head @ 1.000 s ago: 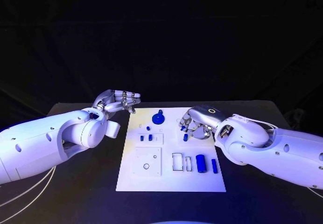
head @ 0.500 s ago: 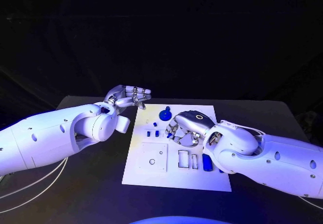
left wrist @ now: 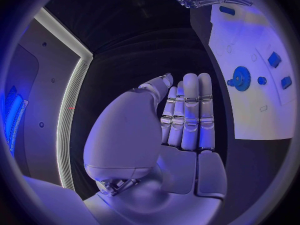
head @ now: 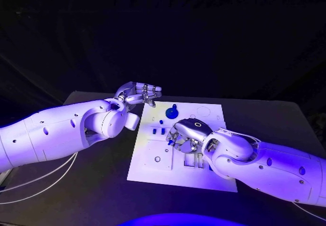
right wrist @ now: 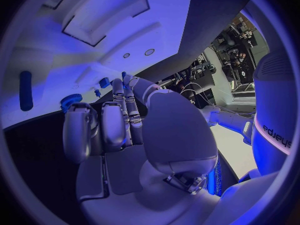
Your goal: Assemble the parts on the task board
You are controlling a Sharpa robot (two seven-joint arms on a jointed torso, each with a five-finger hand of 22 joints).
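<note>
Left hand (head: 139, 92): hovers beside the task board's (head: 153, 167) far left corner, fingers straight, side by side, holding nothing.
Right hand (head: 184, 136): over the board's middle, fingers curled; grip cannot be told.

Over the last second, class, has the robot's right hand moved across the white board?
Yes. The right hand has moved across the white board, from its right edge towards the middle, beside the small blue pieces.

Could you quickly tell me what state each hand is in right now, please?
Left hand: open, fingers straight, holding nothing.
Right hand: over the task board; fingers curled, cannot tell whether it holds anything.
</note>
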